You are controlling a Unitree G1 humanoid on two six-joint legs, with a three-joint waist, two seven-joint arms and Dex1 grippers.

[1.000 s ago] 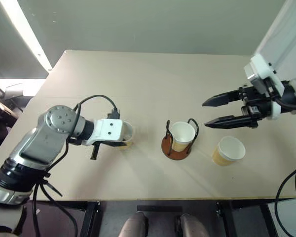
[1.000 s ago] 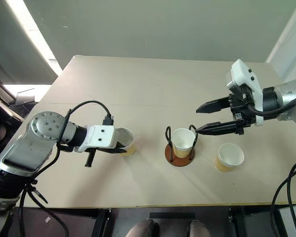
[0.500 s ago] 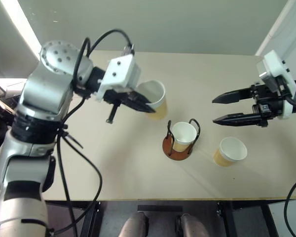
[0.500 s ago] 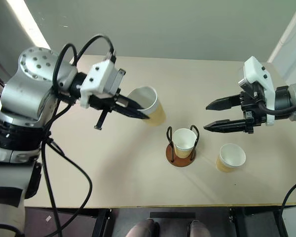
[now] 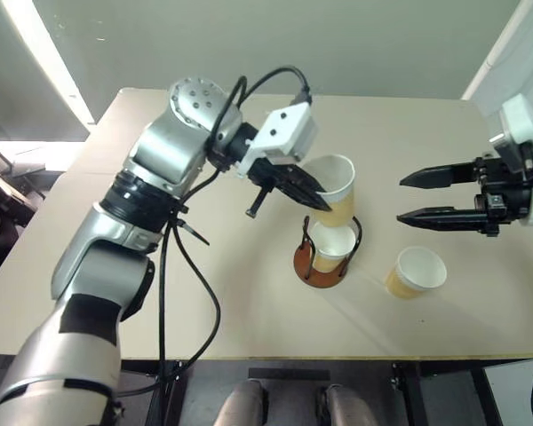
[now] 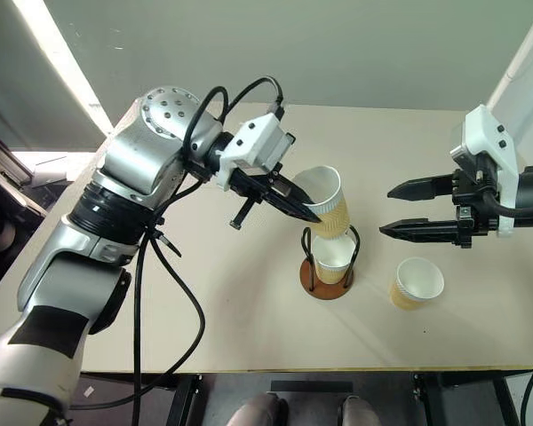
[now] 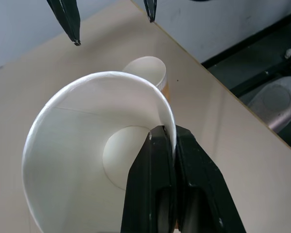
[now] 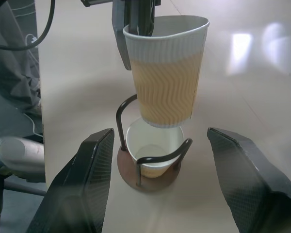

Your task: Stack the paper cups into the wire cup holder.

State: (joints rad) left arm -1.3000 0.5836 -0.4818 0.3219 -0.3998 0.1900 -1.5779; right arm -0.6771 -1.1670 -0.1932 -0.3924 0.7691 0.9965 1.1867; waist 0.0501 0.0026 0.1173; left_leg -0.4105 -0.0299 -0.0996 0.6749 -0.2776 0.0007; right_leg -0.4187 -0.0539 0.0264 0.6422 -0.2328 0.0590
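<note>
Paper cups are being stacked into a wire cup holder (image 5: 324, 257) near the front middle of a beige table (image 5: 204, 302). One cup (image 5: 330, 246) already sits inside the holder. A second cup (image 5: 335, 188) hangs in the air just above it, pinched by its rim in the closed left gripper (image 5: 313, 197). A third cup (image 5: 414, 272) stands on the table just to the right of the holder. The right gripper (image 5: 411, 197) hovers empty with its fingers spread wide, above that third cup.

The held cup tilts slightly, so it could catch on a wire loop or jam crooked in the seated cup.

A second ago this cup stood on the table to the left; it has since been lifted and carried over the holder.
</note>
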